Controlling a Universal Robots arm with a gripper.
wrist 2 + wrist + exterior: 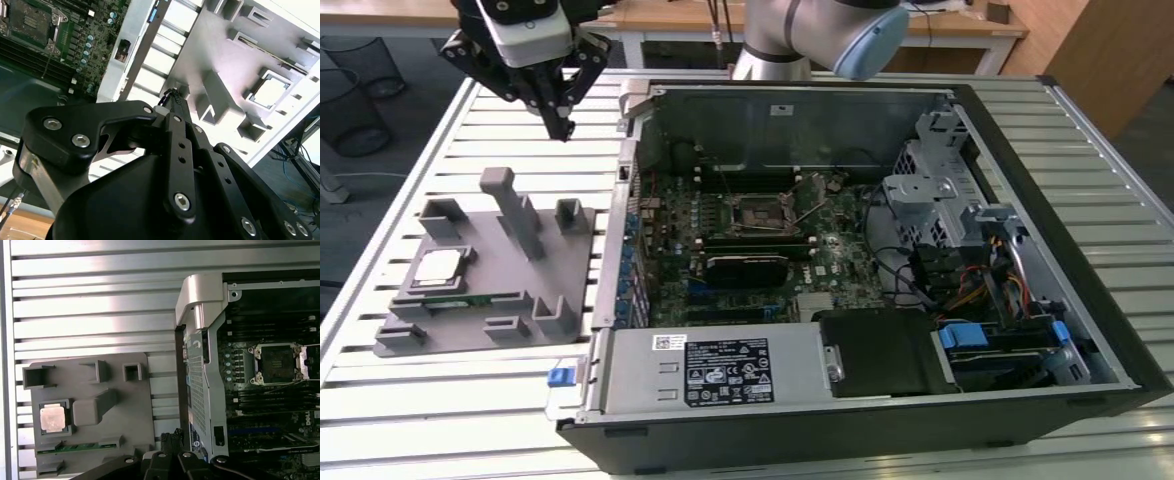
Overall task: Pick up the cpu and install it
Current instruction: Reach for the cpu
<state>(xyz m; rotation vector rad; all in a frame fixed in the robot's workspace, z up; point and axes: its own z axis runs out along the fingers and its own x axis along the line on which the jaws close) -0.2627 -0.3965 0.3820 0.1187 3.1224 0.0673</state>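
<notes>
Well, the gripper (pixel 564 128) hangs above the table (pixel 100 300), over the gap between the tray (pixel 474 240) and the case (pixel 787 125). Its jaws are closed tip to tip on nothing. If it came down like that, it would press on the chip's lid rather than straddle it.

The cpu (pixel 440 265) lies flat in a shallow pocket of the tray, well apart from the tips. The pocket's low walls leave little room, so an off-centre approach could catch a finger on the rim, or tip the chip and let it slip. The stick (pixel 80 446) sits just beside that pocket, and a stray finger could knock it.

Farther off, the case wall stands between tray and board, so a low carry could clip it. The socket (pixel 277 362) looks uncovered, though I cannot be sure its frame is fully raised. A skewed or turned seating there risks bent contacts.
</notes>
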